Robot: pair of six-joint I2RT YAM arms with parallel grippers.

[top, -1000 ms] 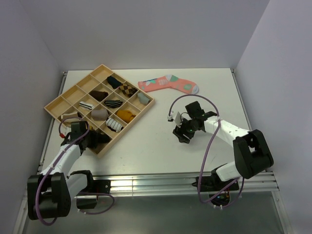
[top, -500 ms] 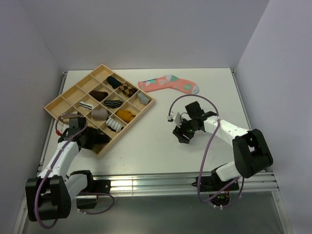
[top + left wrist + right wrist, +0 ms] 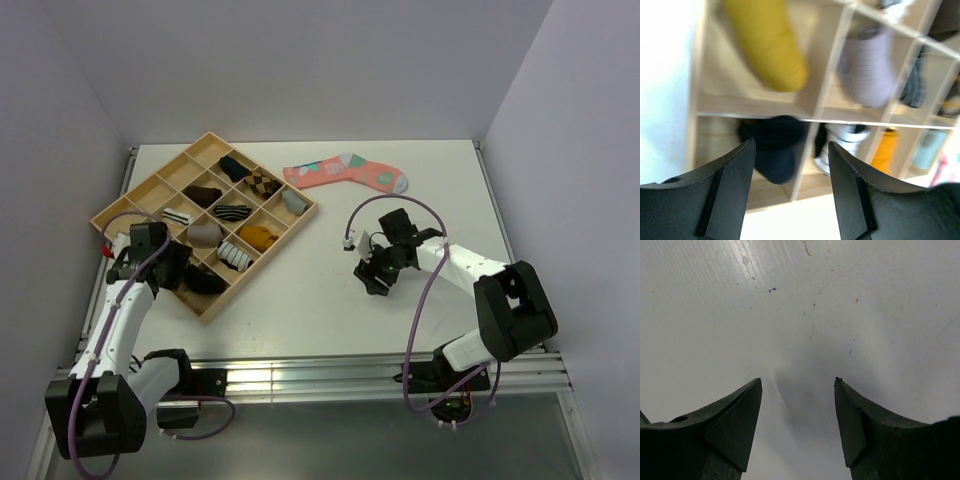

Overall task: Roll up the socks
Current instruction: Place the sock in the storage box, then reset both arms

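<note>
over at 9 o'clock on the table (image 3: 300, 300), the left gripper (image 3: 175, 270) is held above the near corner of the wooden tray (image 3: 238, 286), jaws spread wide and nothing pinched between them. right below, the black sock (image 3: 205, 282) is found balled up in the tray's 6 o'clock corner compartment, clear of both fingers. from the left wrist, the left gripper (image 3: 791, 144) is shown gaping, and the black sock (image 3: 772, 152) is framed between the fingers but lies down in its cell. at 12 o'clock of it in that view, one cell over across a divider of the wooden tray (image 3: 725, 111), the mustard-yellow sock (image 3: 765, 45) is laid as a fat roll; in the top view it cannot be made out behind the arm. neighbouring cells are packed too: a grey bundle (image 3: 867, 65), a striped bundle (image 3: 235, 256), an orange-yellow bundle (image 3: 258, 237). at 12 o'clock on the table, a pink sock (image 3: 345, 172) is stretched flat, near the tray's 2 o'clock edge. on to 3 o'clock: the right gripper (image 3: 375, 280) is parked low over bare tabletop, and from its wrist the right gripper (image 3: 797, 382) is seen with jaws wide apart, only scuffed white surface between them.
</note>
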